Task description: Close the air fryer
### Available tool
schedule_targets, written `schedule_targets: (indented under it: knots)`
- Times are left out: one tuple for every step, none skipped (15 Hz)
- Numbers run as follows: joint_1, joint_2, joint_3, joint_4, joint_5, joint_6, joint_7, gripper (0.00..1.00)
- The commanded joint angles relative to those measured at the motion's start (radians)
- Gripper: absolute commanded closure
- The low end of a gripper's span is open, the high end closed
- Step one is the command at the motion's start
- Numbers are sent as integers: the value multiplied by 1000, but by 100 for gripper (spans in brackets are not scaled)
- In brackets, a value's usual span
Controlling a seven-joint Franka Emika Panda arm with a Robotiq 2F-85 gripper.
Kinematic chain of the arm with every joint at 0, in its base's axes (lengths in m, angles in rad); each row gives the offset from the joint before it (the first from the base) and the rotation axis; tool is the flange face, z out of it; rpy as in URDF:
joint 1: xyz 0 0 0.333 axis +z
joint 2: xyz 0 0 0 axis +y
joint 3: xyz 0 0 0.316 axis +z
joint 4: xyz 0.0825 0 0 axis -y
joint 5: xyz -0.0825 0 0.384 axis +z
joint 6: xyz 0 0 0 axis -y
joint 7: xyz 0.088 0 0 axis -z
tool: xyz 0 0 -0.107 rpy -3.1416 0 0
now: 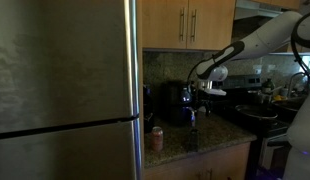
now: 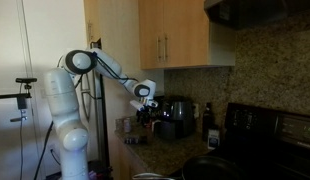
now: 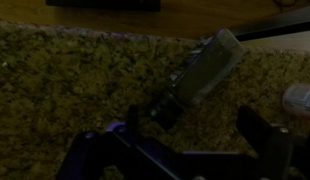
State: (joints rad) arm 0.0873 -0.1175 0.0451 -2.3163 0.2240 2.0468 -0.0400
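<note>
The air fryer (image 1: 173, 103), black and boxy with rounded edges, stands on the granite counter (image 1: 200, 140) just beside the steel fridge (image 1: 65, 80). The gripper (image 1: 194, 110) hangs just past it from the fridge, jaws spread apart.

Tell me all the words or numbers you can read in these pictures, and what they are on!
No text can be read in any view.
The red can may carry a label, but it is too small and blurred.
The air fryer shows no legible brand or numbers in either exterior view.
The grey object on the counter in the wrist view is too dark and blurred.
</note>
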Motion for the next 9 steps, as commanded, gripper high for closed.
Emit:
schedule_targets:
  knots:
    - [-5, 1, 5, 2, 0, -4, 0, 0]
    - [-6, -1, 5, 2, 0, -5, 0, 0]
    - [-7, 5, 16, -8, -54, 15, 39, 0]
    - [-3, 19, 21, -17, -70, 52, 46, 0]
    - [0, 29, 27, -28, -84, 105, 64, 0]
    - [2, 35, 35, -40, -105, 168, 91, 0]
    - [2, 40, 38, -50, -119, 225, 106, 0]
    - [4, 47, 41, -62, -119, 285, 115, 0]
    - [4, 54, 46, -75, -138, 354, 137, 0]
